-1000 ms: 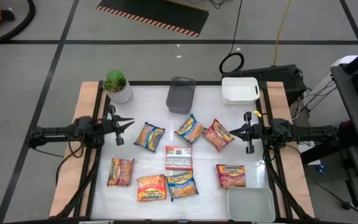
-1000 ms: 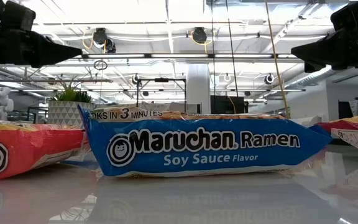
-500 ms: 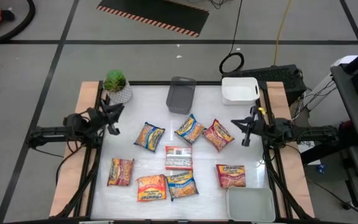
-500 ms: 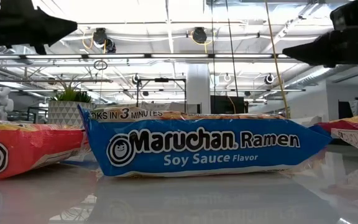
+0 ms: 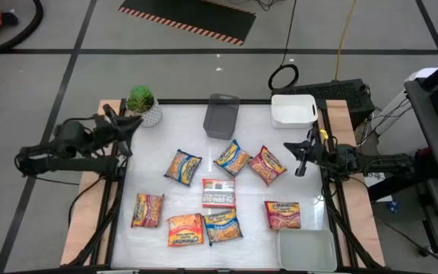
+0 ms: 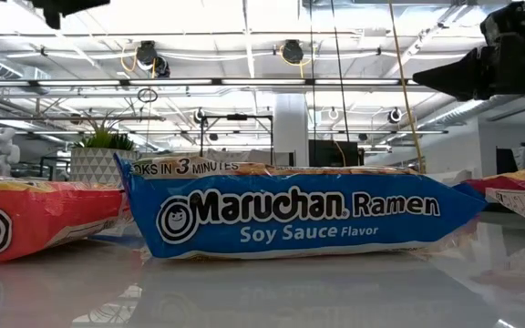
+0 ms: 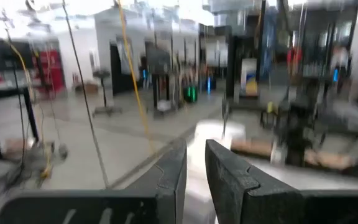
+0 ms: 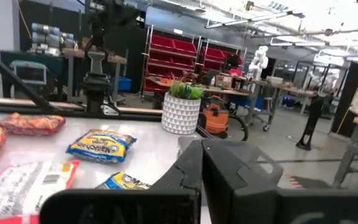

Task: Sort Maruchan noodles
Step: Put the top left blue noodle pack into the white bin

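Several Maruchan noodles packets lie flat on the white table: orange (image 5: 182, 166), blue (image 5: 233, 157), red (image 5: 268, 165), white-and-red (image 5: 219, 192), and more along the near side (image 5: 185, 230) (image 5: 282, 215). A blue packet (image 6: 290, 214) fills the low view. My left gripper (image 5: 125, 123) (image 7: 194, 146) is raised at the table's left edge beside the plant, pointing level, its fingers a narrow gap apart with nothing between them. My right gripper (image 5: 296, 156) (image 8: 201, 144) hangs shut and empty at the right edge, short of the red packet.
A potted green plant (image 5: 143, 105) stands at the far left corner. A grey tray (image 5: 221, 116) and a white tray (image 5: 293, 110) sit along the far edge. Another pale tray (image 5: 306, 250) sits at the near right corner. A dark red packet lies left of the orange packet.
My left gripper has risen well above the table, drawn back toward the left edge and the plant, and rolled somewhat. My right gripper has stayed in place and swung its fingers a little. The packets have not moved.
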